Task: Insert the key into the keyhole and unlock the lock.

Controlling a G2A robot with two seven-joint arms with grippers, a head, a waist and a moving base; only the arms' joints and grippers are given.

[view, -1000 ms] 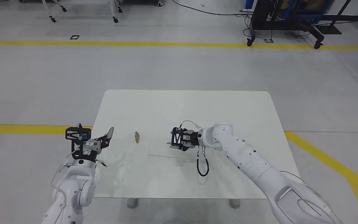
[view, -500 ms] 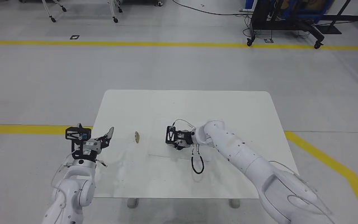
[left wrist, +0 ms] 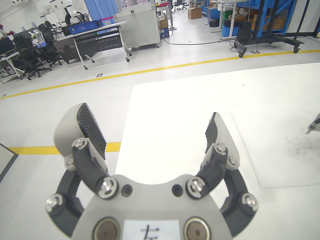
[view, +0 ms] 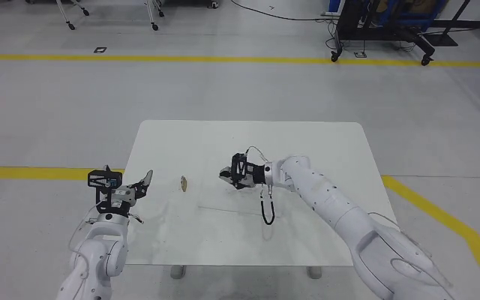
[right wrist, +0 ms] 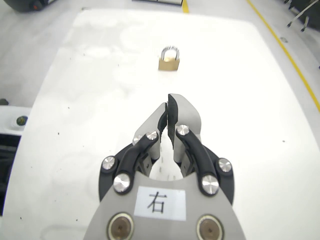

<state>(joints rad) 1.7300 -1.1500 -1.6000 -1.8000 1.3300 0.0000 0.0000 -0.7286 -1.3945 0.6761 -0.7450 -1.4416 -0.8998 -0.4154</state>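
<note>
A small brass padlock (view: pixel 183 182) with a steel shackle lies on the white table (view: pixel 315 142), left of centre; the right wrist view shows the padlock (right wrist: pixel 169 63) straight ahead of the fingers. My right gripper (view: pixel 225 175) hovers just right of the padlock, pointing at it. In its own view the right gripper (right wrist: pixel 167 101) is shut, pads pressed together, and whatever they pinch is hidden. My left gripper (view: pixel 142 182) hangs at the table's left edge, apart from the padlock. Its own view shows the left gripper (left wrist: pixel 152 126) open with nothing between the fingers.
A thin clear mat (left wrist: pixel 275 151) lies flat on the table under the right gripper. A black cable loop (view: pixel 264 214) dangles from the right wrist above the table. Bare tabletop stretches to the right and toward the back.
My right gripper has risen off the table and shifted slightly left and back toward the padlock. The left arm and the padlock have not moved.
</note>
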